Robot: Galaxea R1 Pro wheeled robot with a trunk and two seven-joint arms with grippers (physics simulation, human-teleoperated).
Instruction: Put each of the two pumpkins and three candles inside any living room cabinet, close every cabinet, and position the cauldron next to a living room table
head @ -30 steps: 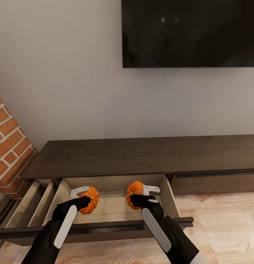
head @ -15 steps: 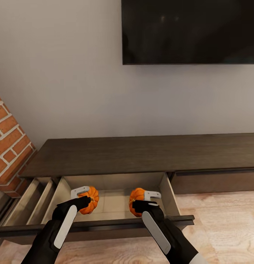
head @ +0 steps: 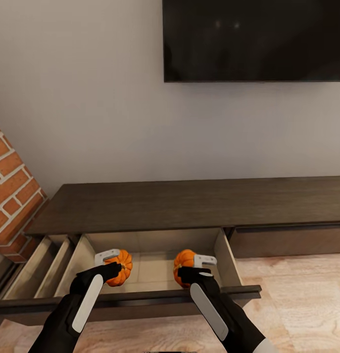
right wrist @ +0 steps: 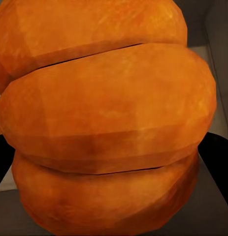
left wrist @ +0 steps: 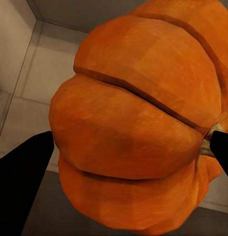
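You've got a pumpkin in each gripper — left gripper (head: 112,263) clamped on the left pumpkin (head: 120,267), right gripper (head: 198,267) clamped on the right pumpkin (head: 182,267). Both hang low-centre in frame, inside the cabinet's (head: 189,203) open drawer (head: 150,245) — beige floor beneath.

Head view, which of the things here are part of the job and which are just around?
Job: left pumpkin in the left gripper; right pumpkin in the right gripper; cabinet with its open drawer.
Just around: television; brick wall.
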